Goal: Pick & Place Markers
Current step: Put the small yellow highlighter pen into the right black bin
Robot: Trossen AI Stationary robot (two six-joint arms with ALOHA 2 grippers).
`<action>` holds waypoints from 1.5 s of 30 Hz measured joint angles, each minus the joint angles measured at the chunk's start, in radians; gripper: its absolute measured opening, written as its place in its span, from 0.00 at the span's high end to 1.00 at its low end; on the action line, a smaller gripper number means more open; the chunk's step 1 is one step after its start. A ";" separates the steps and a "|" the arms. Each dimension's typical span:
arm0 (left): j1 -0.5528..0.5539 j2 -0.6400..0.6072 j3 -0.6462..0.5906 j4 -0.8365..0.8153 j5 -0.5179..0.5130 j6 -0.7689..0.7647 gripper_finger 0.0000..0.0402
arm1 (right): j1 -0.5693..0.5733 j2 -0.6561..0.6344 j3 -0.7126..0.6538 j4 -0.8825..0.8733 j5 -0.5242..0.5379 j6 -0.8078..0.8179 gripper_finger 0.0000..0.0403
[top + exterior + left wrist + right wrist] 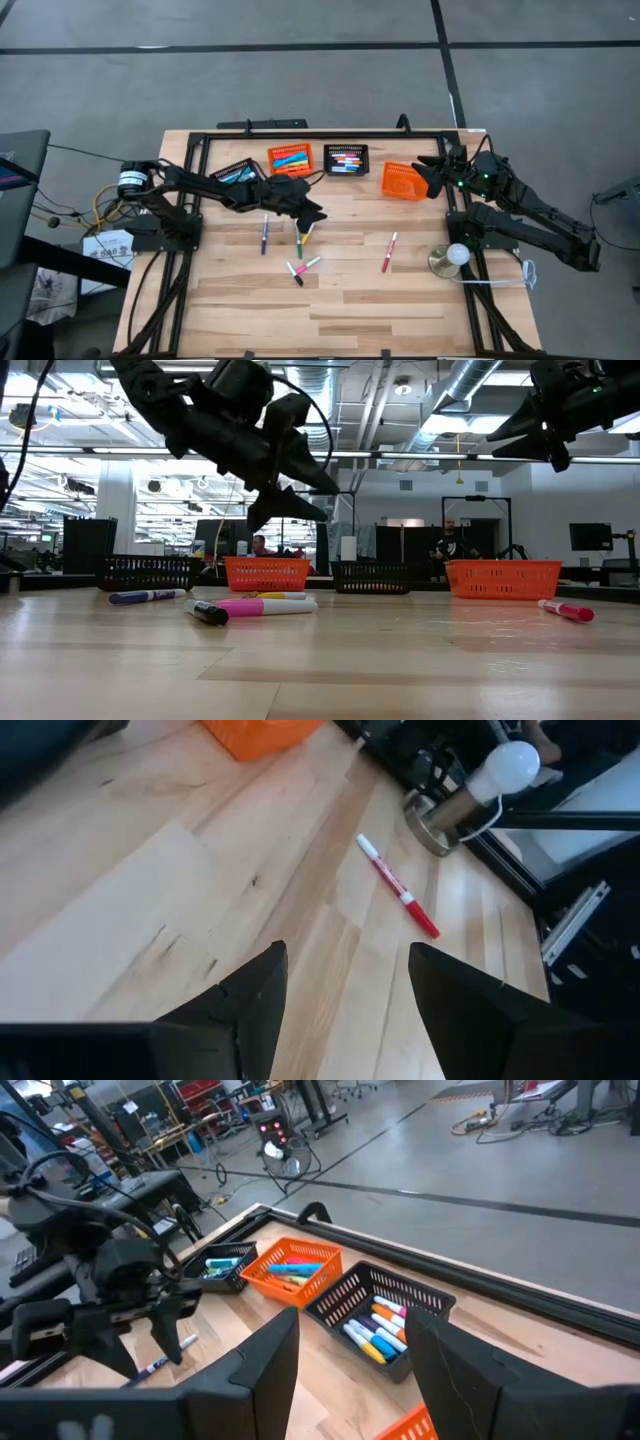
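Several markers lie flat on the wooden table: a purple one point(264, 235), a green and yellow one point(300, 240), a pink and black cluster point(300, 268) and a red one point(388, 252), which also shows in the left wrist view point(397, 885). My left gripper point(318, 214) hangs open above the table's middle, over the green and yellow marker, tilted down toward the right, with nothing between its fingers point(345, 955). My right gripper point(420, 175) waits open and raised beside the right orange basket point(403, 180), empty point(350, 1315).
Along the far edge stand a black basket point(237, 173), an orange basket point(290, 158) and a black basket point(346, 158), each with markers inside. A white ball on a brass base point(452, 258) sits near the right arm's base. A black frame rail point(300, 135) borders the table.
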 joint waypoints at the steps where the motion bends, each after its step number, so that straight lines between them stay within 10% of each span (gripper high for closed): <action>1: 0.006 0.000 0.000 0.000 0.000 0.000 0.48 | 0.000 0.000 0.000 0.000 0.000 0.000 0.57; 15: -0.027 -0.048 0.001 0.047 -0.047 -0.181 0.48 | 0.000 0.001 0.000 0.000 0.000 -0.001 0.57; 29: -0.114 -0.048 0.262 -0.466 -0.354 -0.200 0.48 | 0.000 0.001 0.000 0.000 0.000 -0.028 0.57; 45: -0.117 0.162 0.266 -0.518 -0.270 -0.418 0.48 | 0.000 0.001 0.000 0.000 0.000 -0.029 0.57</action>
